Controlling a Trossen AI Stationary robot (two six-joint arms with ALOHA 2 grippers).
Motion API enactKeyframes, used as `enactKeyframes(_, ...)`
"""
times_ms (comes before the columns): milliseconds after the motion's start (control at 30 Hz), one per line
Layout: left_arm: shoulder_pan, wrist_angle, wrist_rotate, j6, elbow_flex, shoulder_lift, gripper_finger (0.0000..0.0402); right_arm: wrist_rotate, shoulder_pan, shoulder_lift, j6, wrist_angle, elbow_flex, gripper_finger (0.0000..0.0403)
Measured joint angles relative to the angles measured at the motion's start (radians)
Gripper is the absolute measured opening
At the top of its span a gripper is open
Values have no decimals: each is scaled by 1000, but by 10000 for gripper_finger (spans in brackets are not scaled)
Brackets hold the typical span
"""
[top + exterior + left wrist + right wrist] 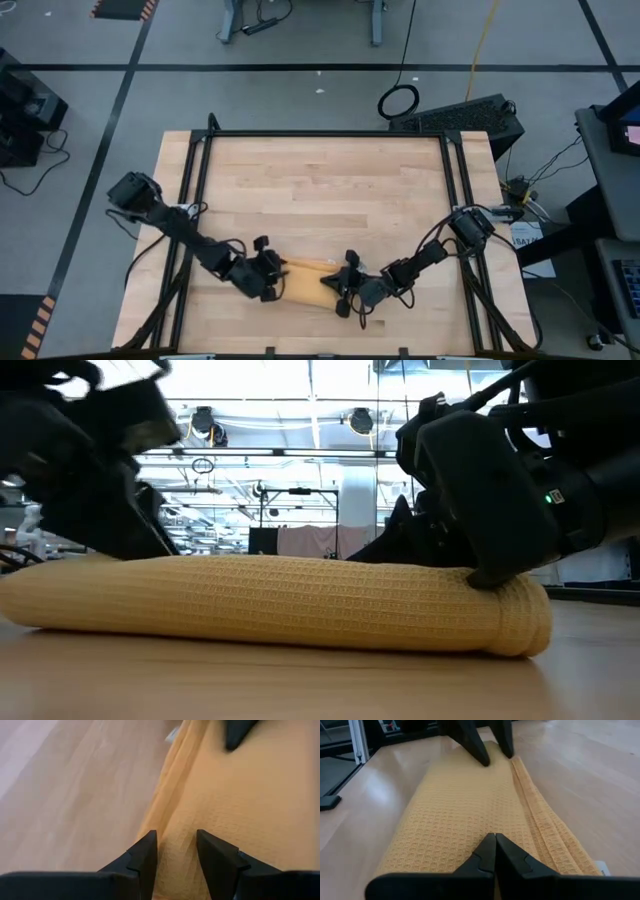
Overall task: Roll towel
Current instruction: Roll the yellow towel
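Pressing down on the rolled yellow towel [308,277].
Left gripper [270,283] fingers stand apart; right gripper [343,285] fingers are closed.

The towel [306,280] is lying as a short yellow roll near the table's [320,190] front edge; the left gripper [272,283] is pressing at one end; the right gripper [343,287] is meeting the other.

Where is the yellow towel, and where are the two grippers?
towel [280,600]: low view, middle of the roll.
left gripper [175,851]: left wrist view, between its fingertips.
right gripper [495,840]: right wrist view, at its closed fingertips.
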State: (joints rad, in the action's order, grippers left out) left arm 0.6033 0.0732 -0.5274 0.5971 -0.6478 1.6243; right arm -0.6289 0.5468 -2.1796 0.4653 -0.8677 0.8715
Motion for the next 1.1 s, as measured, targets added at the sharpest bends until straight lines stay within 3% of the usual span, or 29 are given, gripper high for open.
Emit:
enactKeyframes(233,74,184,-60,122,139,-6,140,3,2,0,-18,3,0,0)
enactKeyframes(467,106,211,-182,-56,103,-120,140,12,-8,60,-90,26,-5,0)
enactKeyframes(567,99,317,-162,-153,99,-130,140,11,-9,127,-126,58,-5,0)
enactKeyframes(667,88,343,-100,-144,99,-91,140,26,-5,200,-140,97,-5,0)
enactKeyframes(767,89,356,-93,-82,102,-10,140,110,3,230,-147,103,-3,0)
enactKeyframes(933,93,538,-97,-79,100,136,140,135,13,157,-145,68,-4,0)
enactKeyframes(1100,91,557,-111,-3,100,199,140,126,9,76,-155,49,-2,0)
